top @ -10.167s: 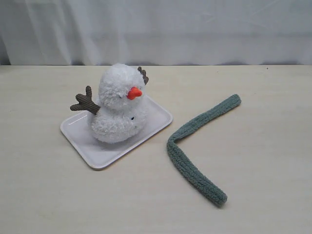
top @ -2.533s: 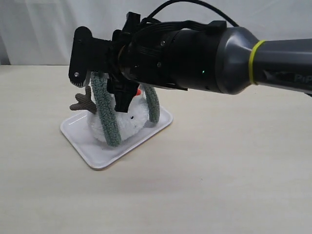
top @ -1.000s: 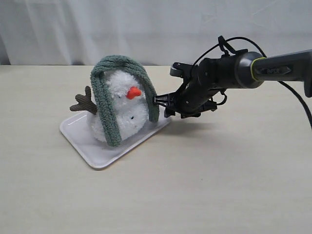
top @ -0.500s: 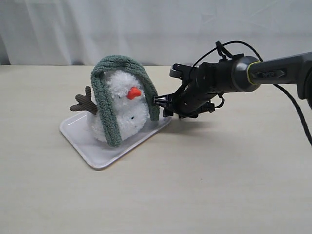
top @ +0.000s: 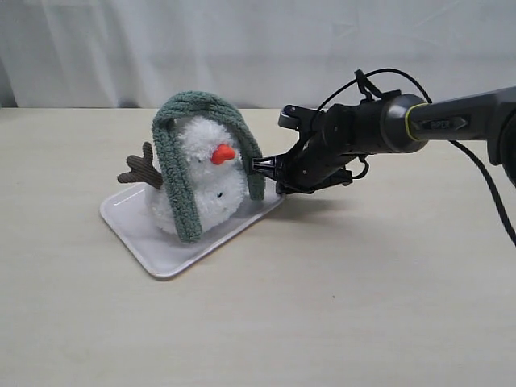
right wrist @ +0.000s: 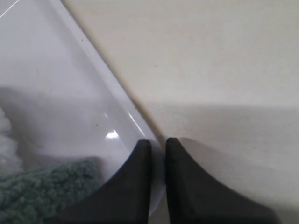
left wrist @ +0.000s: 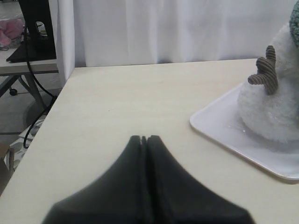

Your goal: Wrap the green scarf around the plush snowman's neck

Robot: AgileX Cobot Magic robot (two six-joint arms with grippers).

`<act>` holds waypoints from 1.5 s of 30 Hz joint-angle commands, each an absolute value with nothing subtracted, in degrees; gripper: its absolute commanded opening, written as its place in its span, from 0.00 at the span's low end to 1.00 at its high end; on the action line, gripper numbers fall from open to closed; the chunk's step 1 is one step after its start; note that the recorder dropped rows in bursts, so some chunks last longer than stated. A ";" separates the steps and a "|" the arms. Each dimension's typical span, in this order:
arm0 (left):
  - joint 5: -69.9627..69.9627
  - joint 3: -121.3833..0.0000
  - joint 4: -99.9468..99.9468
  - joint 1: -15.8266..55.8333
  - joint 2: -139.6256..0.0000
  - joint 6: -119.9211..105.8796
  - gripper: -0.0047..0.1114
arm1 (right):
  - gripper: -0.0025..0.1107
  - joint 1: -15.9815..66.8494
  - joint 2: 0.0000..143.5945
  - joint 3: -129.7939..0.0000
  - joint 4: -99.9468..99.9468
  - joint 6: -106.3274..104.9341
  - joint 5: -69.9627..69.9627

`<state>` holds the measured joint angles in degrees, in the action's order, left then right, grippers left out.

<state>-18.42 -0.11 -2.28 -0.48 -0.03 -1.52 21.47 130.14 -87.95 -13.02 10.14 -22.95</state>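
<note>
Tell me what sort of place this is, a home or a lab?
Most likely a robotics lab or test room. A cabled robot arm works over a pale table, a plain white curtain hangs behind as a backdrop, and the left wrist view shows another desk with trailing cables.

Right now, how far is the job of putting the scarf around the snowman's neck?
Done: the scarf lies arched over the snowman's head, one end hanging on each side. In hand: the right gripper sits low by the tray corner, beside one scarf end, not holding it. Left: bring the scarf down to the neck and wrap it around.
</note>
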 commanded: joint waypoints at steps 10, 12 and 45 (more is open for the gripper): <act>-17.62 0.00 -2.24 -0.22 0.00 -1.43 0.04 | 0.06 21.24 127.45 -86.49 -12.60 10.27 -29.89; -17.62 0.00 -2.24 -0.22 0.00 -1.43 0.04 | 0.06 21.14 127.22 -85.11 -12.60 10.55 -29.63; -17.62 0.00 -2.24 -0.22 0.00 -1.43 0.04 | 0.06 16.75 107.05 -34.87 -13.27 30.86 18.67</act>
<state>-18.42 -0.11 -2.28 -0.48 -0.03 -1.52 17.34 107.52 -37.58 -13.23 29.05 13.92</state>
